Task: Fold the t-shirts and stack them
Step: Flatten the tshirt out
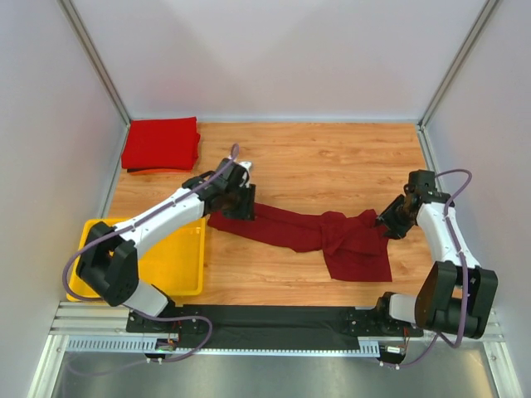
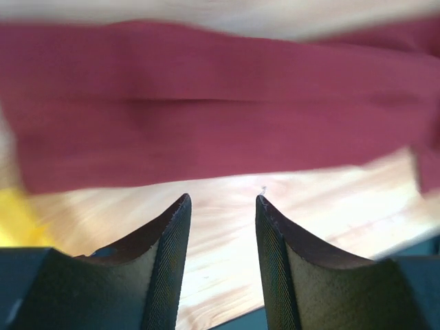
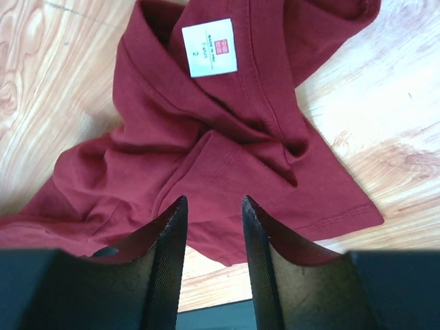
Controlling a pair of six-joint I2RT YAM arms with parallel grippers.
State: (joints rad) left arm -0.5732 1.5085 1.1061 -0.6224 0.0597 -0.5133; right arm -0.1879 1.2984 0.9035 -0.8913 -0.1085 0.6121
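Note:
A dark maroon t-shirt (image 1: 311,232) lies stretched and crumpled across the middle of the wooden table. A brighter red t-shirt (image 1: 161,143) sits folded at the back left corner. My left gripper (image 1: 242,201) is open and empty at the maroon shirt's left end; in the left wrist view the cloth (image 2: 206,103) lies just beyond the fingertips. My right gripper (image 1: 387,225) is open and empty at the shirt's right end; the right wrist view shows the shirt (image 3: 206,151) bunched under it, with its white neck label (image 3: 210,47) showing.
A yellow plastic tray (image 1: 174,261) stands at the near left, partly under the left arm. A black strip (image 1: 274,315) runs along the table's near edge. White walls close in the back and both sides.

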